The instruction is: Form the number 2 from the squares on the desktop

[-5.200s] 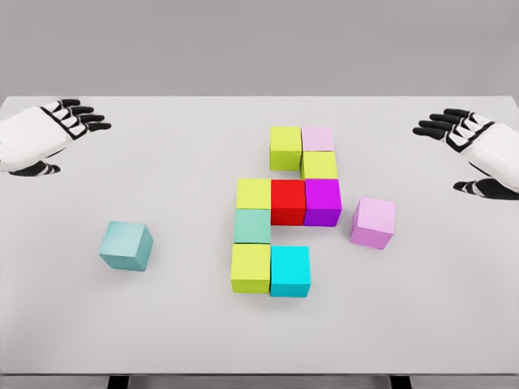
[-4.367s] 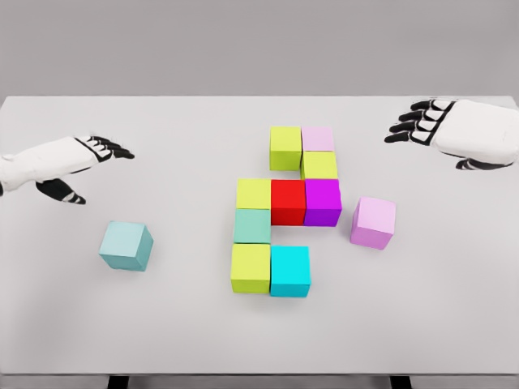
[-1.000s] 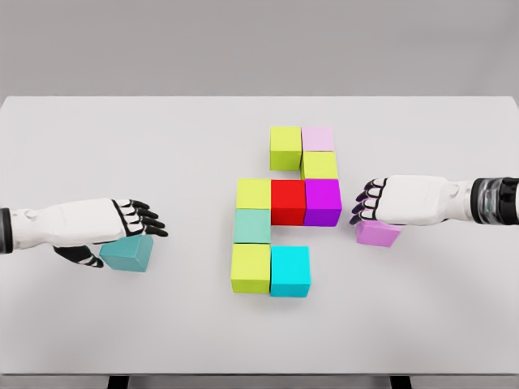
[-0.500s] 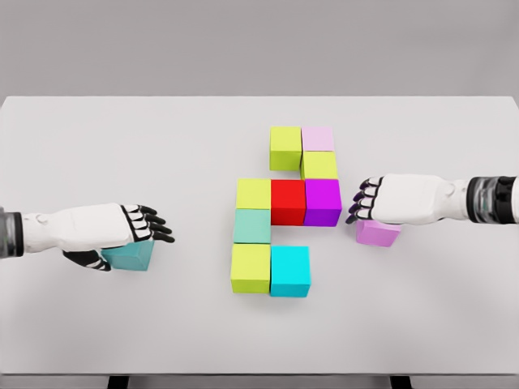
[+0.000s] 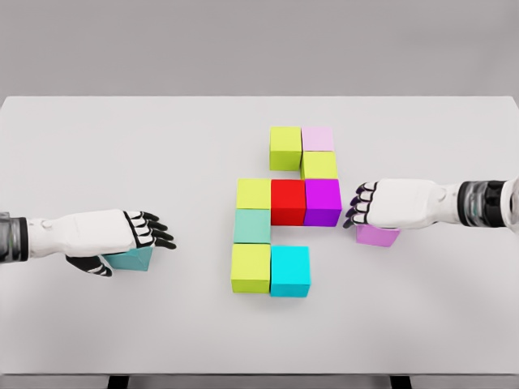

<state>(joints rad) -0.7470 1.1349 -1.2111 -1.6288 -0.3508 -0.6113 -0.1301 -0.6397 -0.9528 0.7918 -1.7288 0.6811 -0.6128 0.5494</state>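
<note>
- On the white worktop (image 5: 97, 146), we see the left hand (image 5: 101, 233) lying flat over the teal cube (image 5: 130, 259), fingers (image 5: 154, 231) extended and released, gripping nothing.
- At centre, nine cubes sit touching in a stepped figure: lime cube (image 5: 285, 147) and pale pink cube (image 5: 318, 138) at the back, red cube (image 5: 288, 202) mid-row, cyan cube (image 5: 289, 271) in front.
- At right, the right hand (image 5: 393, 203) rests over the violet-pink cube (image 5: 376, 235), just beside the purple cube (image 5: 323, 201); we cannot tell whether its fingers grasp it.

Left hand (image 5: 113, 235): palm down, fingers extended rightward, thumb tucked underneath.
Right hand (image 5: 389, 204): palm down, fingers curled leftward, possibly gripping; contact hidden.
Forearms: both roughly level.
</note>
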